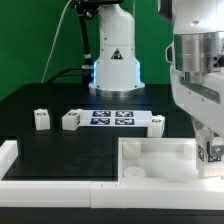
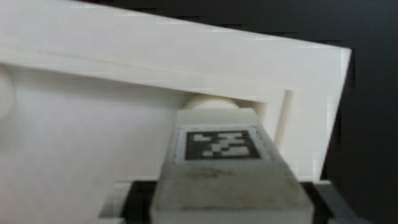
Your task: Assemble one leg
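Observation:
My gripper is shut on a leg, a chunky white post with a black-and-white tag, held over the right corner of the large white tray-shaped part. In the wrist view the leg sits between my dark fingers, its far end at a rounded knob in the corner of the tray-shaped part. I cannot tell whether the leg touches it. Three more legs stand on the table: two at the exterior view's left and one right of the middle.
The marker board lies flat between the loose legs. A white raised rail runs along the table's left and front edges. The robot base stands at the back, with cables at its left.

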Tool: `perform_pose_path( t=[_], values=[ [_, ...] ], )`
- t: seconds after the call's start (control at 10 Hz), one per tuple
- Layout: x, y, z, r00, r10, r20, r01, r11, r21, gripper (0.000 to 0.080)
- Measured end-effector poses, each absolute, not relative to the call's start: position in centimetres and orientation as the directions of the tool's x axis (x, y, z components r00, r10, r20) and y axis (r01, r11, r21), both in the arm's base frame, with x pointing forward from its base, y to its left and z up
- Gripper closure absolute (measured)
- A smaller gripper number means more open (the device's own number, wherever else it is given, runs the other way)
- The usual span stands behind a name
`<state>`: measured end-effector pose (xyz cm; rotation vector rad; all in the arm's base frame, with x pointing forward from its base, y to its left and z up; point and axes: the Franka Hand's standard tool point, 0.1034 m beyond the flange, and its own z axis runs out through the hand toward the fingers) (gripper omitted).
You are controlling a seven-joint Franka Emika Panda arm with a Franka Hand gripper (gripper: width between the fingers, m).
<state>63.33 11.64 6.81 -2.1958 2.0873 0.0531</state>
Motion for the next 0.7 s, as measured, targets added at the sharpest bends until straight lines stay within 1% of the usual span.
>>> perform_pose_path(
  t=[0.1, 0.2, 0.3, 0.4, 0.5, 0.7],
  values=[
    [63.33, 11.66, 6.82, 0.077, -0.992, -0.101, -0.996, -0.072, -0.059, 0.0509],
    [63.32, 11.67, 6.81, 0.086, -0.991, -0.1, -0.995, -0.08, -0.06, 0.0303],
    [63.34, 11.68, 6.83, 0.125, -0.987, -0.098, -0.991, -0.119, -0.064, 0.0195],
    [63.4, 11.7, 6.89, 0.139, -0.985, -0.097, -0.989, -0.133, -0.066, 0.0195],
    [63.41, 11.73, 6.9, 0.171, -0.981, -0.095, -0.984, -0.165, -0.07, 0.0159],
    [63.34, 11.97, 6.82, 0.436, -0.897, -0.072, -0.899, -0.429, -0.09, 0.0152]
  ],
)
